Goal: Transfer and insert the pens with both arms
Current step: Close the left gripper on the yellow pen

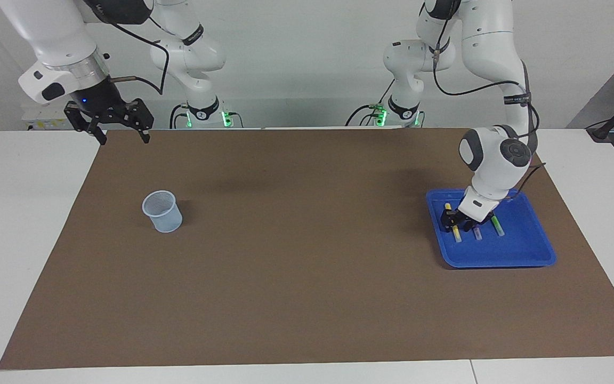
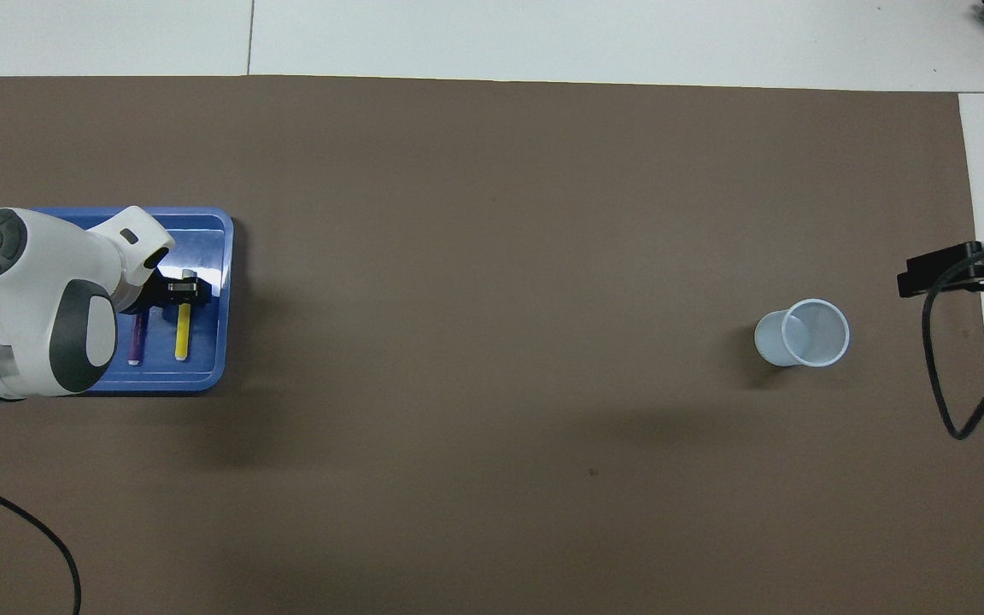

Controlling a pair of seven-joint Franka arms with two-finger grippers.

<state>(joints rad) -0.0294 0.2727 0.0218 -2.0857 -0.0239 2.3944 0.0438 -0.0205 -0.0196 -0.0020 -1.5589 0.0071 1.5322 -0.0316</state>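
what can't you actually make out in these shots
- Green pen: hidden in the overhead view under the left arm's wrist.
- Left gripper at the yellow pen: whether it grips it yet, too small in both views.
- Right gripper: cut off by the overhead view's edge.
- Cup: its inside shows nothing definite.
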